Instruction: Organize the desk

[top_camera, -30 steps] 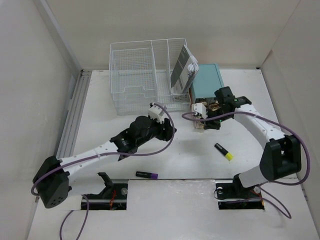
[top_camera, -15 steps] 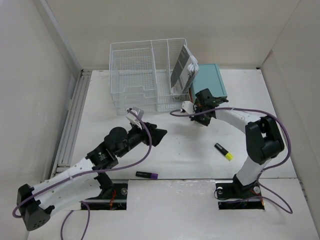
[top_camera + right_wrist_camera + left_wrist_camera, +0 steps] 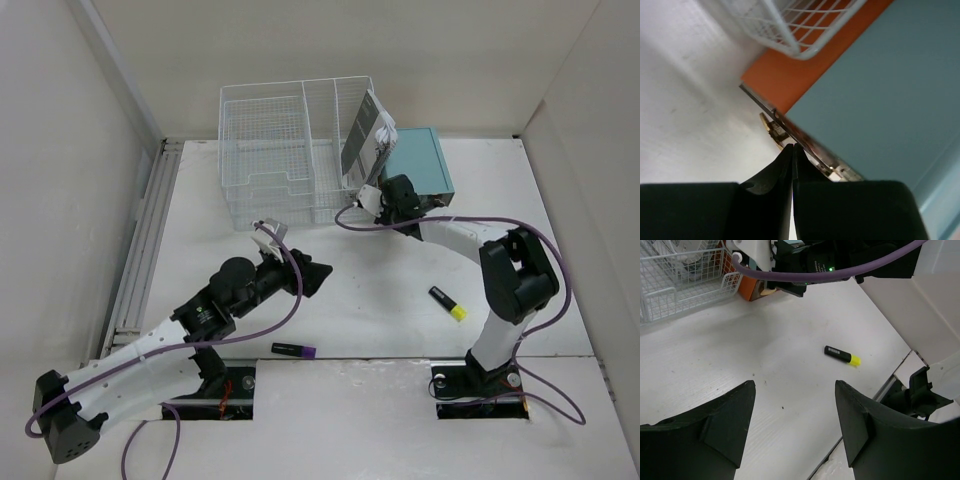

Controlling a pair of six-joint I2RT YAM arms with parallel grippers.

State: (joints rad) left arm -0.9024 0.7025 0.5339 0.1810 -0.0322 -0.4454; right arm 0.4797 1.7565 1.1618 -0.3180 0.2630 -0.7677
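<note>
From above we see the desk (image 3: 380, 290) spread white beneath both arms, its rail (image 3: 145, 240) along the left edge; the right gripper (image 3: 386, 196) has travelled from open tabletop up to the front of the teal drawer box (image 3: 422, 160), beside the wire-mesh organizer (image 3: 285, 150) with its booklet (image 3: 365, 138); the left gripper (image 3: 318, 277) has risen a little and hangs well above the middle of the desk; a yellow highlighter (image 3: 448, 303) and a purple marker (image 3: 294, 350) lie loose, well apart. In the left wrist view the left gripper (image 3: 795, 415) shows its two fingers (image 3: 715, 425) spread wide with nothing between them, wider than a moment ago; the highlighter (image 3: 842, 355) lies ahead on bare desk (image 3: 765, 355), and the other arm blocks the orange drawer front (image 3: 747, 290). In the right wrist view the right gripper (image 3: 792, 149) has its fingers (image 3: 767, 172) pressed together on nothing, tips touching or just short of a brass pull (image 3: 771, 127) below the orange drawer front (image 3: 790, 82) of the teal box (image 3: 875, 90); we cannot tell which. We judge the drawer is being nudged shut; with that nearly settled, the two pens remain to tidy, and the opened left gripper looks set for the highlighter.
</note>
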